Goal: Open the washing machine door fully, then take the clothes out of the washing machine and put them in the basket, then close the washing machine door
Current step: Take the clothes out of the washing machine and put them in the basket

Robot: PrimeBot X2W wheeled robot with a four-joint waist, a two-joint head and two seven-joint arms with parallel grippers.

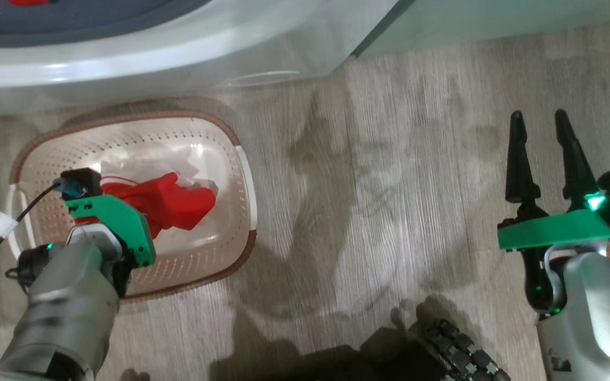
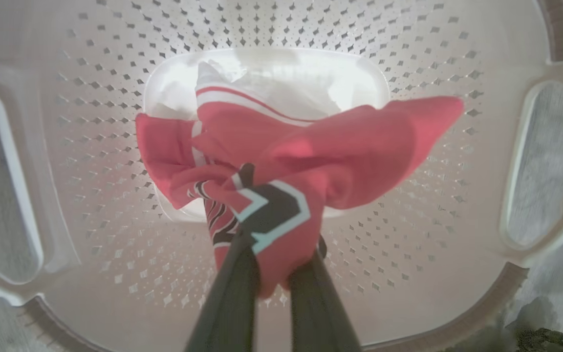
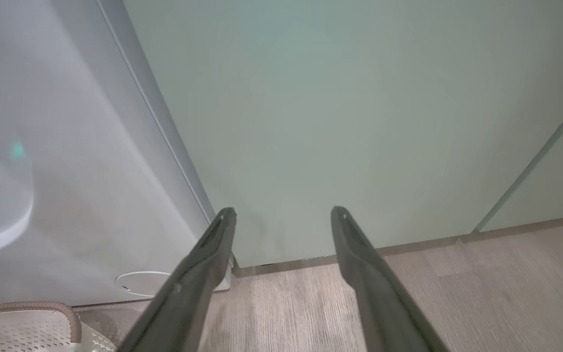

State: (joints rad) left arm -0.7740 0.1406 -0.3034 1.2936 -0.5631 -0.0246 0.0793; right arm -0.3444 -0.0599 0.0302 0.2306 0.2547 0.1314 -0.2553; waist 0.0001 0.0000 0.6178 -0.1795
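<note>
Clothes (image 1: 170, 203) gripped inside the basket (image 1: 141, 132)
Left tool (image 2: 281, 230), clamped on the red clothes, hangs in the basket at 9 o'clock of the head view; right tool (image 1: 538, 114) at 3 o'clock stands apart and empty over the floor (image 1: 389, 185)

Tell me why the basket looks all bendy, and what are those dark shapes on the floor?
Left wrist view: the wide-angle lens bulges the basket walls around the red jersey. Head view: the dark shapes on the wooden floor are soft shadows; the washing machine front shows white glare.
</note>
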